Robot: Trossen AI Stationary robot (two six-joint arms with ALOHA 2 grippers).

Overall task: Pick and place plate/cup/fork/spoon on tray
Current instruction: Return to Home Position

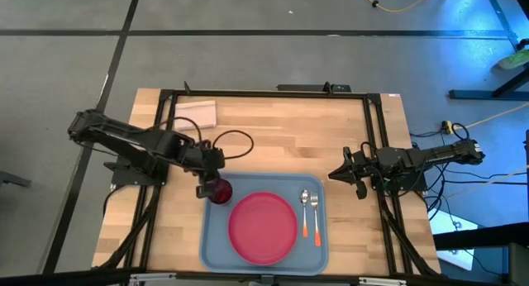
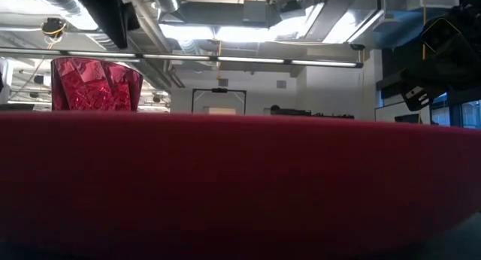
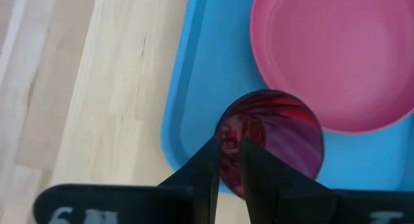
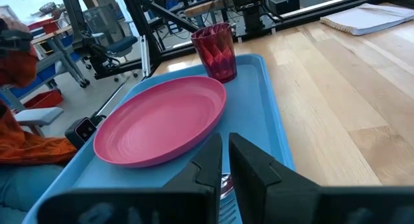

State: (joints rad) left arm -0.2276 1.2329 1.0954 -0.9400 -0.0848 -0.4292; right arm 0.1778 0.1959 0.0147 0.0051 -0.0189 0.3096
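The light-blue tray (image 1: pixel 213 246) lies at the table's near middle. The pink-red plate (image 1: pixel 263 226) rests flat in it. The fork and the spoon, both orange-handled, lie side by side (image 1: pixel 304 212) (image 1: pixel 315 216) on the tray's right part; the spoon is on the left, the fork on the right. The dark red cup (image 1: pixel 221 191) stands upright at the tray's far left corner and also shows in the right wrist view (image 4: pixel 217 49). My left gripper (image 1: pixel 208 187) is nearly shut and empty, above the cup. My right gripper (image 1: pixel 339 174) is shut and empty, just off the tray's far right corner. My left gripper holds nothing. Nothing is pinched between the two fingers. The fingers come from above, pointing down. The cup is upright, its base at the tray's floor (image 4: pixel 225 75).
A stack of white paper (image 1: pixel 195 112) lies at the table's far left. A black frame (image 1: pixel 264 93) runs around the tabletop. Bare wood (image 1: pixel 281 141) lies between the tray and the far edge. Cables hang off the table's right side (image 1: pixel 442 166).
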